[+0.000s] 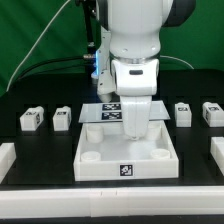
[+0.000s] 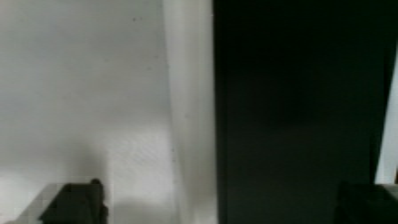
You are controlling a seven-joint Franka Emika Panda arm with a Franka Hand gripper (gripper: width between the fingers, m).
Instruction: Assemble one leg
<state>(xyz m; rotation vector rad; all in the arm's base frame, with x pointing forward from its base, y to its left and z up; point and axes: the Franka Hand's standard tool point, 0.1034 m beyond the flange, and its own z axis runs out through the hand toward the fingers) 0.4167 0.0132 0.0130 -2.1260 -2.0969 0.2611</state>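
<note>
Several legs, small white posts with square tags, stand on the black table in the exterior view: two on its left (image 1: 33, 118) (image 1: 62, 117) and two on its right (image 1: 183, 113) (image 1: 211, 112). My gripper (image 1: 136, 127) is low over the far rim of the large white tray (image 1: 100, 165), away from every leg. In the wrist view the gripper (image 2: 217, 205) is open, its dark fingertips (image 2: 71, 205) wide apart. Between them lie only a white surface of the tray (image 2: 89, 90) and black table (image 2: 294, 100). No leg shows there.
The marker board (image 1: 105, 110) lies just behind the tray, partly hidden by my arm. White blocks sit at the table's front left (image 1: 5, 160) and front right (image 1: 218, 155) edges. Cables hang behind against a green backdrop.
</note>
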